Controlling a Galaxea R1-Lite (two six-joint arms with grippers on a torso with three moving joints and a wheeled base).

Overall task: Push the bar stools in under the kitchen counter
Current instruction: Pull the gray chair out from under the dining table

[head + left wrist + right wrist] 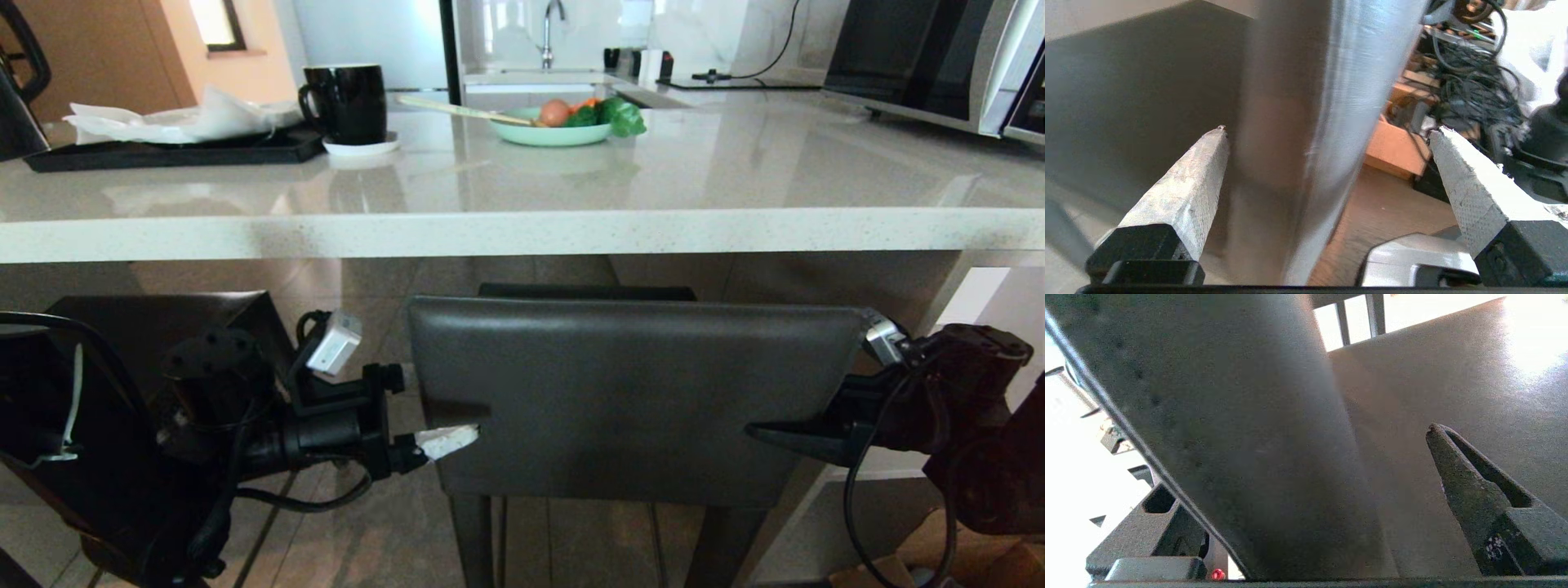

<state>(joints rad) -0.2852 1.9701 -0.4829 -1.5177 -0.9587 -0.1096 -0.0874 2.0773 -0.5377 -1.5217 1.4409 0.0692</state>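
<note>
One bar stool shows its dark grey backrest (637,400) in the middle of the head view, just below the front edge of the kitchen counter (522,233), with its seat (588,291) beneath the slab. My left gripper (465,433) is open at the backrest's left edge, and that edge (1298,143) stands between its white fingers (1184,196). My right gripper (755,429) is open at the right edge. There the backrest (1241,437) fills the gap between its two fingers. A second dark backrest (196,314) sits at the left, partly hidden by my left arm.
On the counter stand a black mug (347,102), a green plate of vegetables (555,131), a black tray with paper (171,143) and a microwave (922,57). A cardboard box (1396,151) and tangled cables (1470,90) lie on the floor to the right.
</note>
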